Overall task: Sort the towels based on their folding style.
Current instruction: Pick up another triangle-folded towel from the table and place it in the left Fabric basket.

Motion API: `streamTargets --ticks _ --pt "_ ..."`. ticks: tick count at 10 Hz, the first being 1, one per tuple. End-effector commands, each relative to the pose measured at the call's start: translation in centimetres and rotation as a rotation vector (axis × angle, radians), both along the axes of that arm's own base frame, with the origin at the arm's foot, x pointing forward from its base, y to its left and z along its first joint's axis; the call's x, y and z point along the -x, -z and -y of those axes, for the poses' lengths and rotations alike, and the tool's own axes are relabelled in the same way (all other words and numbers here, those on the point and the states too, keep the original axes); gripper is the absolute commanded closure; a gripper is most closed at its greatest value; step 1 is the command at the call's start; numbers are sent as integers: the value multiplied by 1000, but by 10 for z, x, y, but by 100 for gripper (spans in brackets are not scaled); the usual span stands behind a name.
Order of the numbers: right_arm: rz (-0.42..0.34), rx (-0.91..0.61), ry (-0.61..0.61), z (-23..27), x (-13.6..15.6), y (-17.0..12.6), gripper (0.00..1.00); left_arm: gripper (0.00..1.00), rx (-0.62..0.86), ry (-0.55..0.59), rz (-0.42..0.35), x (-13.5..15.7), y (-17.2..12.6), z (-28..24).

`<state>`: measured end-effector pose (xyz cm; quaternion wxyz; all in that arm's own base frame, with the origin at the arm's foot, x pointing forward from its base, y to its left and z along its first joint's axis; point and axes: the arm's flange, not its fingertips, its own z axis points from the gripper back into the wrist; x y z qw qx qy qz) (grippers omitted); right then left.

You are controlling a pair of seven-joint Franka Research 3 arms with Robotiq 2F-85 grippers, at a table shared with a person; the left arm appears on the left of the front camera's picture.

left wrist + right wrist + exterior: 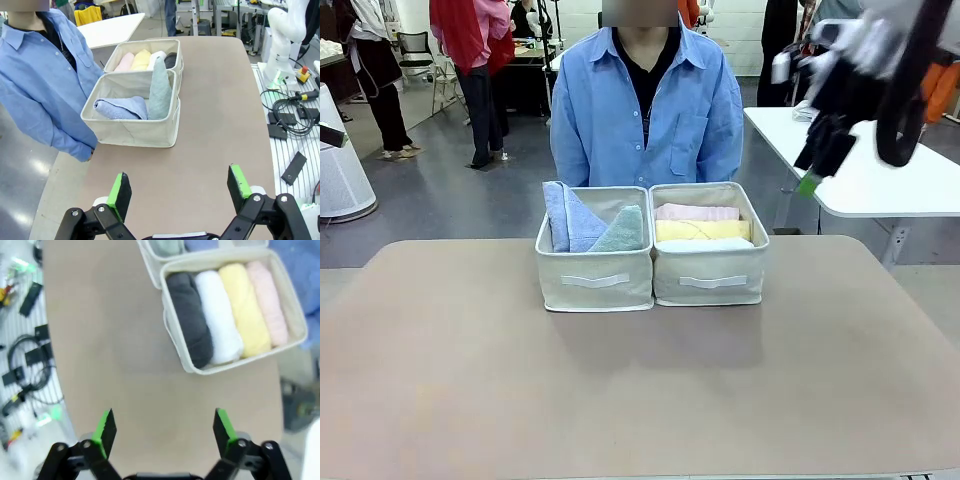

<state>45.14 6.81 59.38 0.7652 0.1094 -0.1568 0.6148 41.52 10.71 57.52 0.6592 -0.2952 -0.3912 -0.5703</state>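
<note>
Towels were found already sorted into the two beige bins at the table's far edge, in front of the person (645,105). In the left bin (594,280), the light blue cone fold (566,218) and the grey-green cone fold (622,231) were leaned together, points up. In the right bin (235,362), four rolls were laid side by side — dark grey (187,315), white (218,315), yellow (244,307) and pink (267,300) — so that each style was kept apart.

The right gripper (817,160) was seen raised at two o'clock from the bins, jaws apart and empty. The left gripper (178,192) was held above the table, also spread wide and holding nothing. The sorting was judged complete.
</note>
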Motion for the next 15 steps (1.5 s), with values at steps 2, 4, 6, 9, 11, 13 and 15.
streamTargets --ticks 2,4,6,9,11,13,15 --pt "0 -336 -140 107 -14 -21 0 0 3 1 5 1 -1 0" --pt "35 -496 -126 165 -17 -11 0 0 3 1 5 1 -1 0" --pt "60 -601 -120 208 -14 6 0 0 3 1 5 1 -1 0" --pt "93 -681 -200 246 -3 27 0 0 3 1 5 1 -1 0" --pt "103 -707 -198 257 -5 40 0 0 3 1 5 1 -1 0" --pt "91 -677 -178 255 5 41 0 0 3 1 5 1 -1 0" --pt "91 -677 -178 255 5 41 0 0 3 1 5 1 -1 0"
